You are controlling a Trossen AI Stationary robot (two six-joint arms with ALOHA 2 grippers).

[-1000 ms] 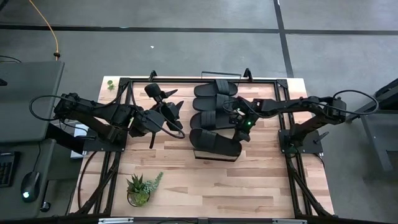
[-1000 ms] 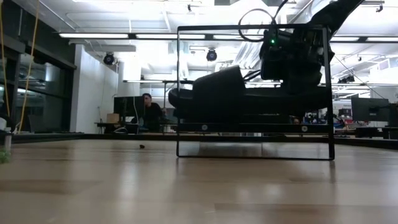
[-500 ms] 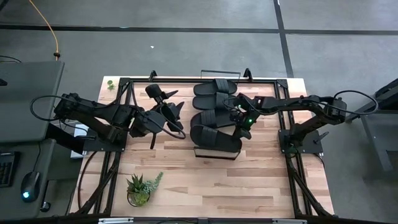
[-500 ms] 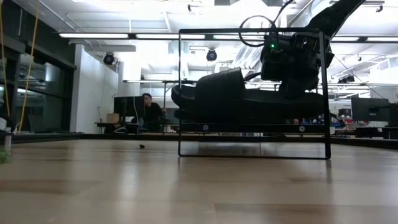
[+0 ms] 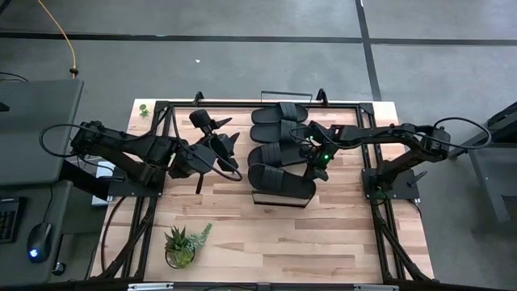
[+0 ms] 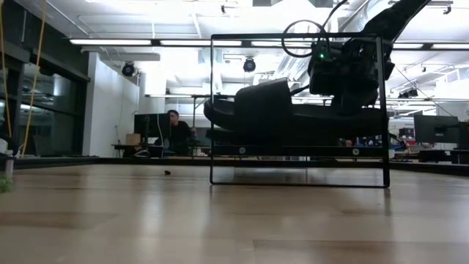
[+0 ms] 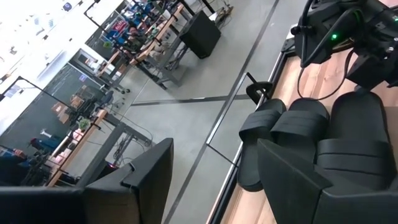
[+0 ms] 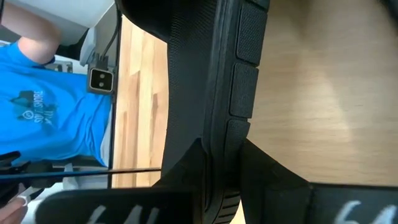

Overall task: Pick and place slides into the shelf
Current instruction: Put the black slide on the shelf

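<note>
Four black slides lie side by side on the shelf (image 5: 279, 203), whose black wire frame (image 6: 299, 183) stands mid-table. The nearest slide (image 5: 279, 179) lies at the shelf's near end with its toe toward the table's left. My right gripper (image 5: 315, 166) is at that slide's right end, shut on it. My left gripper (image 5: 229, 153) hovers open over the table, left of the shelf; its wrist view looks across at the slides (image 7: 323, 130). The low view shows the nearest slide (image 6: 286, 117) inside the frame, hiding the others. My right gripper pinches the nearest slide between its two fingers (image 8: 186, 171) at the sole's side rim (image 8: 217, 124), near the right end. It reaches in from the table's right, slanting down. The sole stays about level over the shelf board; whether it rests there cannot be told.
A small potted plant (image 5: 182, 242) stands near the table's near left corner. Black rails (image 5: 153, 145) run along both sides of the table. Bare wood lies between the shelf and the near edge. A person in a blue shirt (image 8: 56, 106) stands beside the table, and another (image 6: 174, 128) sits far behind.
My right gripper moved a little toward the far edge, staying shut. The nearest slide went with it, closing up against the third slide and shifting a little toward the table's right. The shelf frame shifted slightly too.
</note>
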